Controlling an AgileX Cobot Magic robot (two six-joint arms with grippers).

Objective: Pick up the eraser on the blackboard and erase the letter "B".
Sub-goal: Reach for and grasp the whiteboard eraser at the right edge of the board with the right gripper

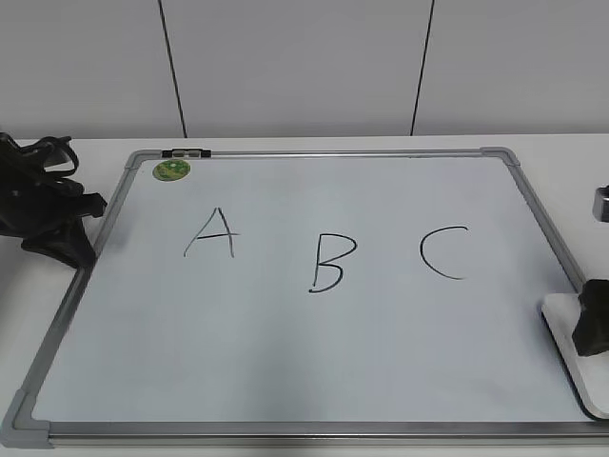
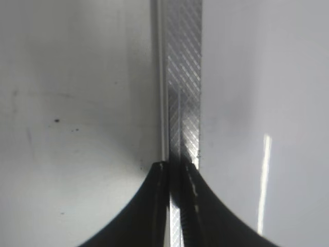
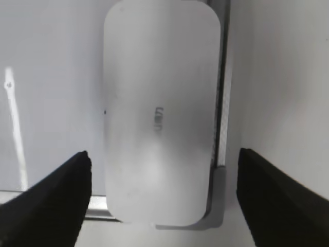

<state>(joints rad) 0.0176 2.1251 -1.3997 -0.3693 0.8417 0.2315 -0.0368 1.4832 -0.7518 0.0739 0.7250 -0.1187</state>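
The blackboard [image 1: 285,371] is a white board with a grey metal frame, lying flat on the table. On it are a black "A" [image 1: 211,233], the letter "B" [image 1: 331,263] in the middle and a "C" [image 1: 443,252]. The eraser [image 3: 160,113], white with small grey lettering, lies on the board's near right corner; it also shows in the exterior view [image 1: 574,352]. My right gripper [image 3: 163,177] is open above it, a finger on each side, not touching. My left gripper [image 2: 177,167] is shut and empty over the board's left frame.
A round green sticker [image 1: 172,170] and a black clip [image 1: 186,152] sit at the board's far left corner. The grey plastic corner [image 3: 218,198] lies under the eraser. Part of my right gripper shows at the right edge.
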